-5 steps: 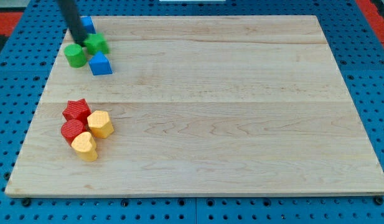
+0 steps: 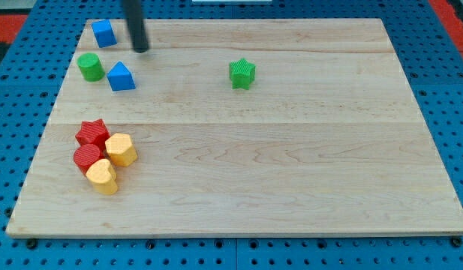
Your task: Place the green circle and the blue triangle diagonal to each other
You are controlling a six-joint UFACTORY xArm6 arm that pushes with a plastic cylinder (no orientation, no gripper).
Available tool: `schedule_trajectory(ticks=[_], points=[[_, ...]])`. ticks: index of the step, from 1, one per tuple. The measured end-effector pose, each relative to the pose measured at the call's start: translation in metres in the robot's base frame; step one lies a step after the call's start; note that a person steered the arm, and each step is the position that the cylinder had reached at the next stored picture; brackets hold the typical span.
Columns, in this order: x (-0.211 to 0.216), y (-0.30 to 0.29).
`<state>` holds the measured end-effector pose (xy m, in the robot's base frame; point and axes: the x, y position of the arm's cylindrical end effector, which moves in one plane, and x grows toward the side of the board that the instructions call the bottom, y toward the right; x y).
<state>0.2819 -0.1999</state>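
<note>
The green circle [image 2: 89,67] sits near the board's top left. The blue triangle [image 2: 121,76] lies just to its right and slightly lower, a small gap between them. My tip [image 2: 142,49] is above and to the right of the blue triangle, touching no block. A blue cube [image 2: 103,33] sits at the top left corner, left of the rod. A green star [image 2: 242,73] lies alone near the top middle of the board.
At the left middle is a tight cluster: a red star [image 2: 92,133], a red cylinder [image 2: 87,157], and two yellow blocks [image 2: 121,149] [image 2: 102,176]. The wooden board [image 2: 291,165] lies on a blue pegboard table.
The green star has shot from beside the green circle to the top middle of the board. My tip has moved right, away from the green circle. The other blocks have not moved.
</note>
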Motion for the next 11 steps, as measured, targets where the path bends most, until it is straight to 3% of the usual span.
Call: schedule_trajectory(ticks=[1, 2, 3, 4, 5, 6, 7, 8, 9, 10, 11], points=[[0.021, -0.072], [0.037, -0.092], [0.063, -0.059], [0.095, 0.042], [0.101, 0.094], [0.076, 0.095], [0.046, 0.034], [0.058, 0.044], [0.017, 0.014], [-0.015, 0.013], [-0.001, 0.070]])
